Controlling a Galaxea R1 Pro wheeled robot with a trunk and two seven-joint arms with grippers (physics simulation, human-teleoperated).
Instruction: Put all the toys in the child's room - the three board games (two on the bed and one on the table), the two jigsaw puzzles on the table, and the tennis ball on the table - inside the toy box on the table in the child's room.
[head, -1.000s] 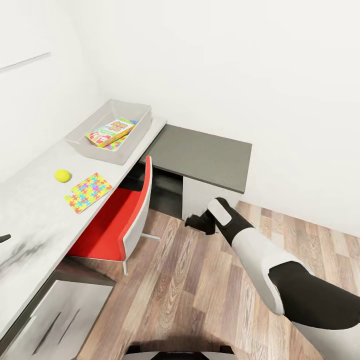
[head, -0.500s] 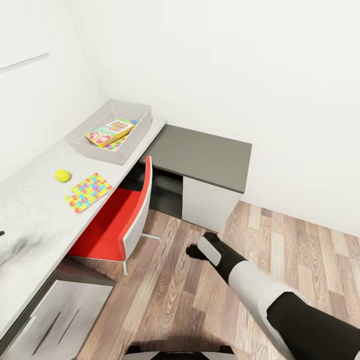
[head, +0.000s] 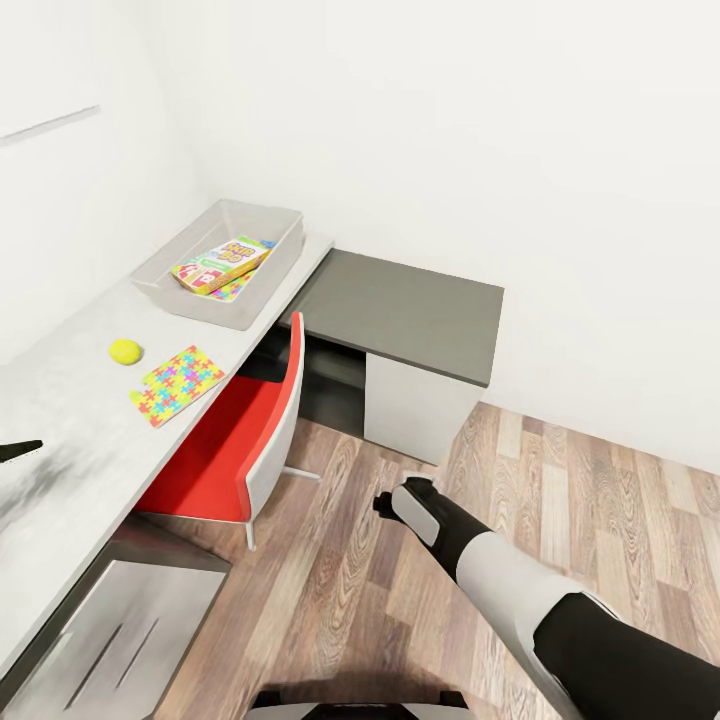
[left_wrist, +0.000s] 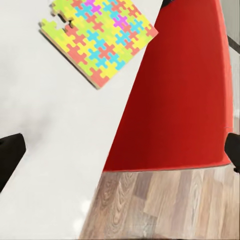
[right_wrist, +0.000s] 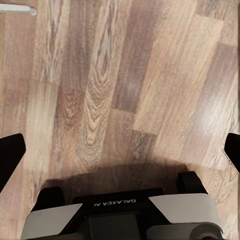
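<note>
The toy box (head: 165, 268) stands on the light-grey table (head: 70, 410) by the wall. A SKIP-BO board game (head: 222, 262) lies inside it, on top of a jigsaw puzzle (head: 236, 290) that peeks out beneath. A second jigsaw puzzle (head: 178, 383) (left_wrist: 97, 37) lies flat near the table's edge, with the tennis ball (head: 125, 350) just beyond it. My left gripper (left_wrist: 120, 152) hovers open over the table edge, a short way from that puzzle. My right gripper (head: 385, 500) (right_wrist: 120, 150) hangs open and empty above the wooden floor. The bed is out of view.
A red chair (head: 240, 440) (left_wrist: 185, 90) is tucked under the table beside the puzzle. The lower dark-grey table section (head: 410, 315) extends to the right on a white cabinet. White drawers (head: 110, 630) sit under the near table end. My own base (right_wrist: 125, 215) is below the right gripper.
My right arm has dropped from beside the white cabinet down toward the floor and closer to me. A dark left fingertip has edged into the head view's left side.
</note>
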